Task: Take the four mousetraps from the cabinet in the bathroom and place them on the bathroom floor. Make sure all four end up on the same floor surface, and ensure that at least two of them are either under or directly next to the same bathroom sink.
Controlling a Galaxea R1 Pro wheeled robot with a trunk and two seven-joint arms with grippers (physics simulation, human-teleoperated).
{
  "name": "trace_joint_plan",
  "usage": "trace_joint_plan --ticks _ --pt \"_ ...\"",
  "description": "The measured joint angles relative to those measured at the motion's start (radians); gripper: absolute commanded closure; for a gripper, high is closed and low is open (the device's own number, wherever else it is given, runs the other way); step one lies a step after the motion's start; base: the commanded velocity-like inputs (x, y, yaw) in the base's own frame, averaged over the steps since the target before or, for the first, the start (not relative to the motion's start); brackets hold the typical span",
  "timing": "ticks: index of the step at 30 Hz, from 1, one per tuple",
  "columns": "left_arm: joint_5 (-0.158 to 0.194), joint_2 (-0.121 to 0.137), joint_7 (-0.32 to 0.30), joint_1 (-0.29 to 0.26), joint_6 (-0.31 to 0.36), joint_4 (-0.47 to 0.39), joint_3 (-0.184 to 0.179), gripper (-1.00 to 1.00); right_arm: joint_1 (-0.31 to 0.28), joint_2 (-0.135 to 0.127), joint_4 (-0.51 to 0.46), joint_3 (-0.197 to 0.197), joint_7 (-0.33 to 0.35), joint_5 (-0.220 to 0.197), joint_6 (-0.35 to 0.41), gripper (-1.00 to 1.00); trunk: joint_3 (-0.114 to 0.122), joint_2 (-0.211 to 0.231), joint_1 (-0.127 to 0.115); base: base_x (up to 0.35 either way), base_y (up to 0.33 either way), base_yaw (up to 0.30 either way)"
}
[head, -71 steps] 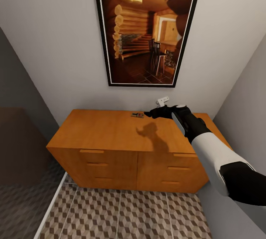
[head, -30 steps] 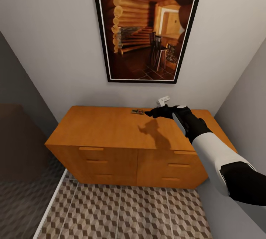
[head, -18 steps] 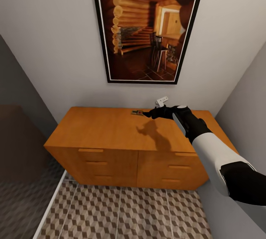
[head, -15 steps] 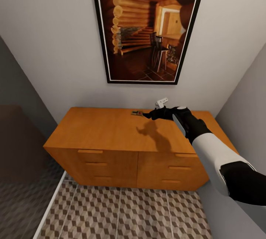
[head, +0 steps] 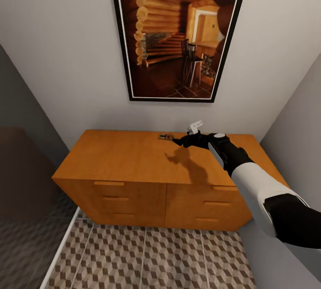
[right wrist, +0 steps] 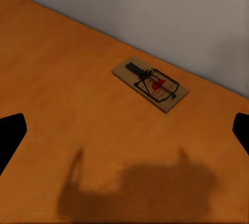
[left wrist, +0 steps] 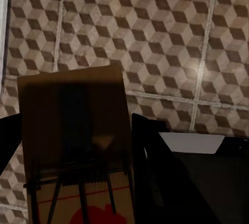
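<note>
One mousetrap (head: 165, 137), a small tan board with dark wire and a red spot, lies near the back edge of the orange-brown cabinet (head: 133, 159). My right gripper (head: 177, 139) hovers just to its right, open. In the right wrist view the mousetrap (right wrist: 150, 84) lies ahead on the cabinet top (right wrist: 62, 105), with the fingertips (right wrist: 10, 136) spread wide on either side. My left gripper (left wrist: 75, 146) is shut on another mousetrap (left wrist: 72, 130), held above the cube-patterned bathroom floor (left wrist: 155, 37). The sink is out of view.
A large framed picture (head: 178, 30) hangs on the wall above the cabinet. A grey wall (head: 298, 146) closes in the right side. A dark shower area (head: 22, 200) lies to the left behind a pale strip (head: 60, 249). Patterned floor tiles (head: 147, 258) run before the drawers.
My right gripper has dipped slightly and edged a little nearer the mousetrap on the cabinet. The head view shifted a bit early on. The trap has not moved.
</note>
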Motion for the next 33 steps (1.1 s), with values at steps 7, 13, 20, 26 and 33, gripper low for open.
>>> trace_joint_plan --ticks 7,13,20,26,33 --pt "0.0 0.007 0.002 0.0 -0.001 0.0 0.0 1.0 0.0 0.002 0.037 0.0 0.001 -0.003 -0.048 -1.0 0.0 0.0 0.0 0.0 0.0 0.0" --pt "0.0 0.009 0.003 0.0 -0.001 0.0 0.0 1.0 0.0 0.005 0.047 0.0 0.004 -0.005 -0.082 -1.0 -0.001 0.0 0.0 0.0 0.0 0.0" --pt "0.0 0.01 0.003 0.0 -0.002 0.0 0.001 1.0 0.0 -0.001 0.05 -0.001 0.027 -0.004 -0.088 -1.0 -0.009 0.0 0.0 0.0 0.0 0.0" --pt "0.0 0.01 0.004 0.0 -0.002 0.0 0.0 1.0 0.0 -0.002 0.05 -0.001 0.05 -0.003 -0.088 -1.0 -0.016 0.0 0.0 0.0 0.0 0.0" --pt "0.001 0.016 0.004 0.0 -0.002 0.0 0.001 1.0 0.0 -0.002 0.05 -0.002 0.053 -0.003 -0.088 -1.0 -0.021 0.0 0.0 0.003 0.0 0.0"
